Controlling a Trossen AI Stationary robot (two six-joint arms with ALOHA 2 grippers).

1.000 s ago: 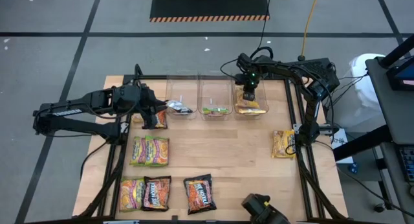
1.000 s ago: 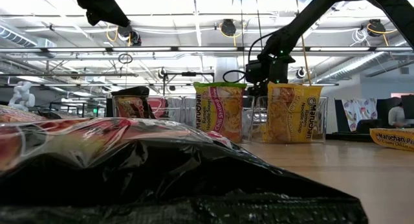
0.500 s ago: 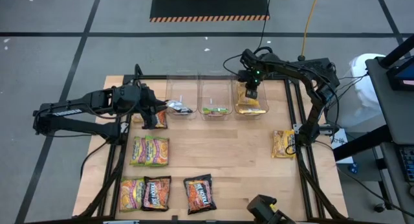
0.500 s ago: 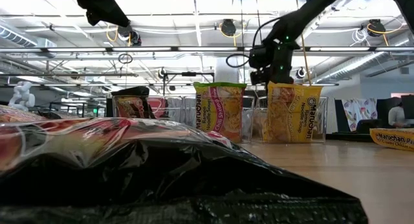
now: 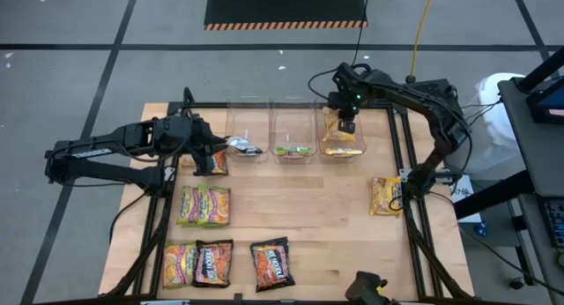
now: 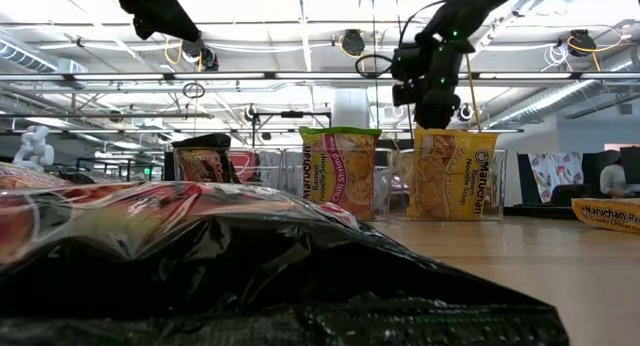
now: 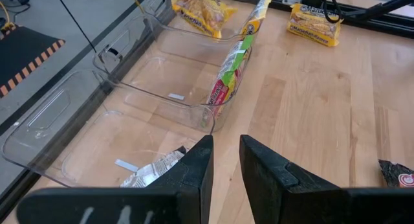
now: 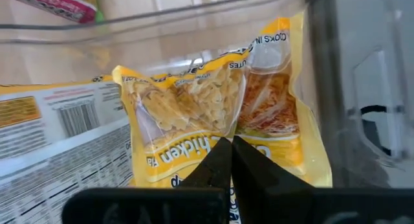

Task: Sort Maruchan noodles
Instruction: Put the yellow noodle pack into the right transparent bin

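Three clear bins stand in a row at the table's far edge. The right bin [image 5: 342,137] holds yellow packets [image 8: 213,114], standing upright in the low view [image 6: 455,176]. My right gripper [image 5: 346,122] [image 8: 230,145] hangs shut just above them and holds one of them. The middle bin has a lime-green packet [image 5: 293,150] [image 7: 228,75], and the left bin a black packet [image 5: 245,147] [image 7: 152,175]. My left gripper [image 5: 209,155] [image 7: 225,160] is open by a narrow gap at the left bin's near side, over another black packet [image 5: 212,162].
Loose packets lie on the wood. Two lime-green ones [image 5: 204,205] are at the left. A lime-green one [image 5: 180,263] and two black ones [image 5: 212,263] [image 5: 271,263] lie near the front edge. A yellow one [image 5: 386,196] lies by the right frame rail. The table's middle is bare wood.
My right gripper has risen out of the right bin. It has lifted one yellow packet, and the other has stayed standing in the bin.
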